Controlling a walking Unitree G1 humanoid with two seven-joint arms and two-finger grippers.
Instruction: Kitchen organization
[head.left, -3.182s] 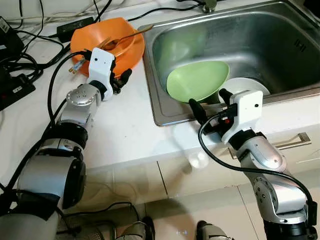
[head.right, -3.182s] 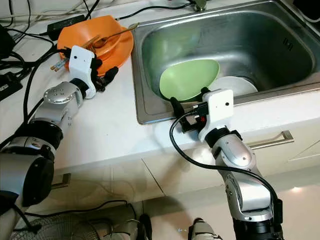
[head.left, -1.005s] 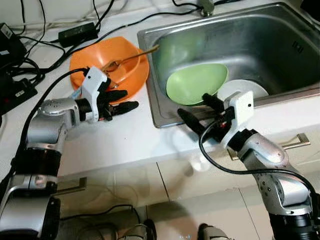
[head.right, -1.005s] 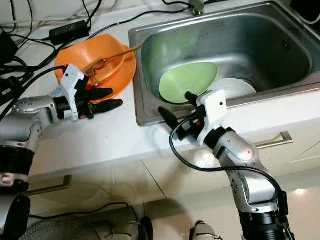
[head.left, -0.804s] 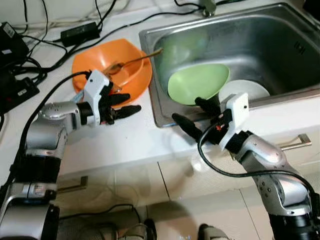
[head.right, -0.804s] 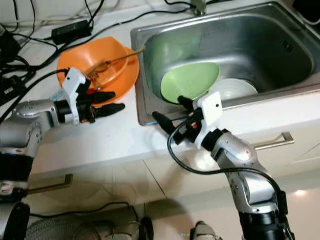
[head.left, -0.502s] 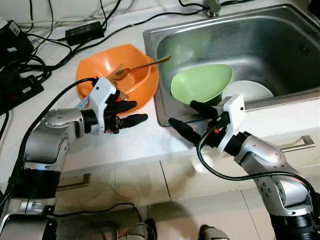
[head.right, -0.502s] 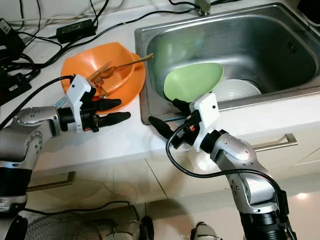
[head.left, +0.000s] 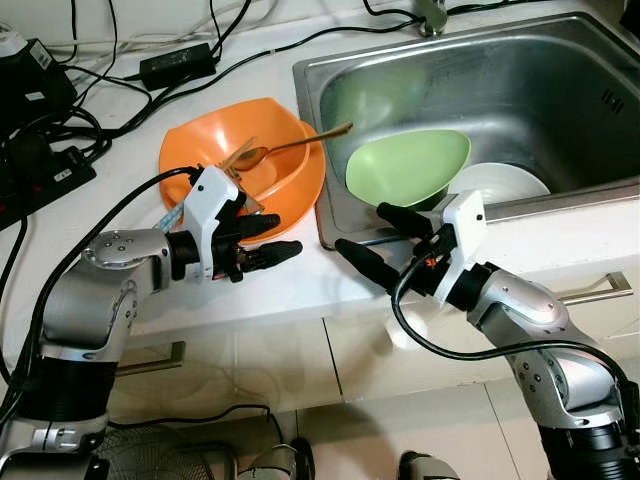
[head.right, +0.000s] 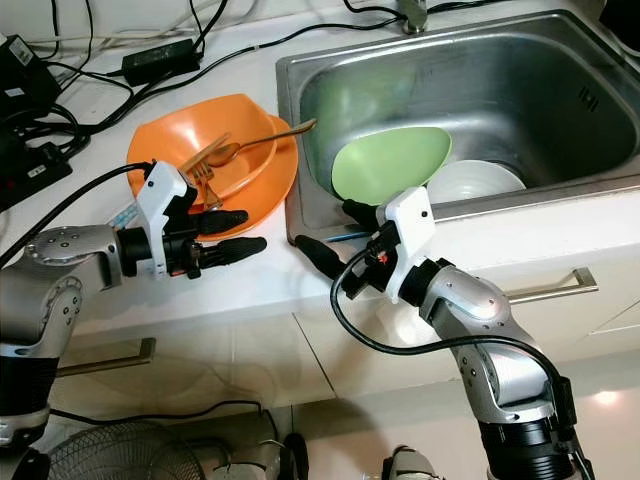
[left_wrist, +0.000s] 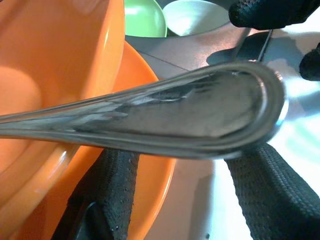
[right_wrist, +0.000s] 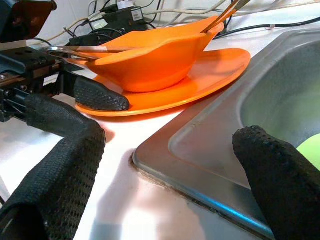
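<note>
Left eye view: the left gripper (head.left: 268, 238) is held over the white counter (head.left: 250, 290), just beside the orange plate (head.left: 300, 200), with its fingers spread a little and nothing seen between them. The orange bowl (head.left: 215, 160) sits on this plate, and a gold spoon (head.left: 290, 147) and a fork (head.left: 232, 158) rest in the bowl.

Right eye view: the right gripper (head.right: 335, 232) is placed at the front edge of the sink (head.right: 560, 110), fingers wide apart and empty. A green bowl (head.right: 390, 162) leans inside the sink, against a white bowl (head.right: 480, 180).

Left wrist view: a metal utensil handle (left_wrist: 165, 115) crosses very near the camera, above the two black fingers (left_wrist: 112, 175). It is not gripped.

Right wrist view: the plate and bowl are seen past the sink rim, with the left gripper's fingers beside them.

Progress: it is judged that little is done. All dishes are not yet gathered; the cutlery and the bowls are left to be sorted.
</note>
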